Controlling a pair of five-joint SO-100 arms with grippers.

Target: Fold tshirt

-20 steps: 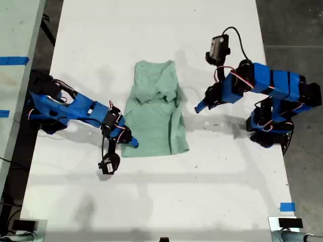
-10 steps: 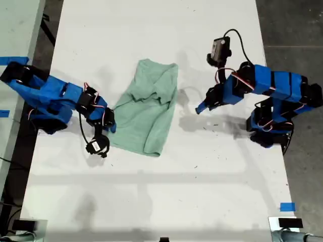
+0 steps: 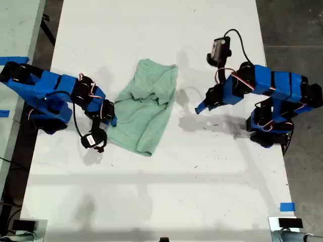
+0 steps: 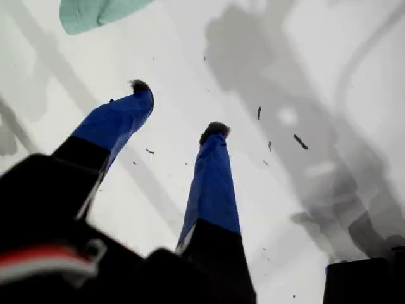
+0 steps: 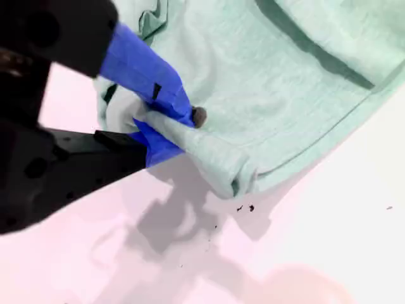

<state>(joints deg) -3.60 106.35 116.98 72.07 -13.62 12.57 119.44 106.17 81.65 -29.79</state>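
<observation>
The tshirt (image 3: 144, 106) lies crumpled and partly folded mid-table (image 3: 151, 201). My second gripper (image 3: 112, 119), at the exterior view's left, is clamped on a bunched edge of the cloth (image 5: 190, 136). My first gripper (image 3: 200, 108), at the exterior view's right, hangs over bare table, jaws apart (image 4: 177, 107), near the cloth without touching it.

Tshirt (image 4: 95, 12) cropped by first wrist view's edge; arm bases visible in exterior view
</observation>
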